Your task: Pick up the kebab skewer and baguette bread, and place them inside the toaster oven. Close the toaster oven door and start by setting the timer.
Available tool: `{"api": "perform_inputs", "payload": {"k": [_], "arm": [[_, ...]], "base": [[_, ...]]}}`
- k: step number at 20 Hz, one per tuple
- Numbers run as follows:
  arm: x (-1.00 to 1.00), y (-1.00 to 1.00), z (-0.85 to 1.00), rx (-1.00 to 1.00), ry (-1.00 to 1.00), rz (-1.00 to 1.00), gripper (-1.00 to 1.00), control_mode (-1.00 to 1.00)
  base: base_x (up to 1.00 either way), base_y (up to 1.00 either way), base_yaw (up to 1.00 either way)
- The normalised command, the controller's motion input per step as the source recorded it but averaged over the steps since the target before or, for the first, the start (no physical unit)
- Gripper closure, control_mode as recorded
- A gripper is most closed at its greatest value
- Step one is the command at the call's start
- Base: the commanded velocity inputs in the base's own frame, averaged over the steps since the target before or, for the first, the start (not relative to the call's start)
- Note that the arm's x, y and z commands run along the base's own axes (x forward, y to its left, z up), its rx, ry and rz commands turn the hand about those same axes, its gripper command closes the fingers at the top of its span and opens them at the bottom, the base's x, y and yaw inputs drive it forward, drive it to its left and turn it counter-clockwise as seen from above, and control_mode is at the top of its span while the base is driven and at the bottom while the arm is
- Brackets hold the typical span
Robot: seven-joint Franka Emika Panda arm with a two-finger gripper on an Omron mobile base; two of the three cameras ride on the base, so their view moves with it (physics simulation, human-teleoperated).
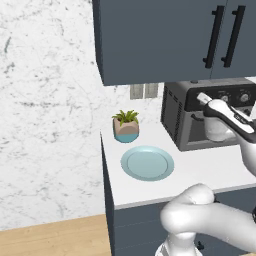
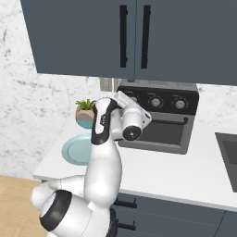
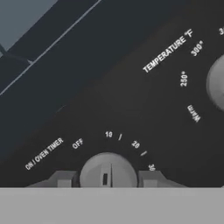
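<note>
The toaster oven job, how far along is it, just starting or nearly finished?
Nearly finished, it seems. The plate is bare and the toaster oven door is shut, so the food is presumably inside, though the pictures don't show it. In hand: the gripper has a finger on each side of the timer knob. Left: turning that knob to start the timer.

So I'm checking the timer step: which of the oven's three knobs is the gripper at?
The leftmost knob, labelled ON / OVEN TIMER, sits between the gripper fingers. The temperature knob lies off to the side; the right-hand knob is farther still.
</note>
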Motion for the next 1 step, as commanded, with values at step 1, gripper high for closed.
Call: {"api": "perform_inputs", "payload": {"k": [1], "arm": [[0.0,-0.05,0.0,0.2,-0.01,0.0,1.0,-1.0]], "base": [[0.0,0.0,0.0]]}}
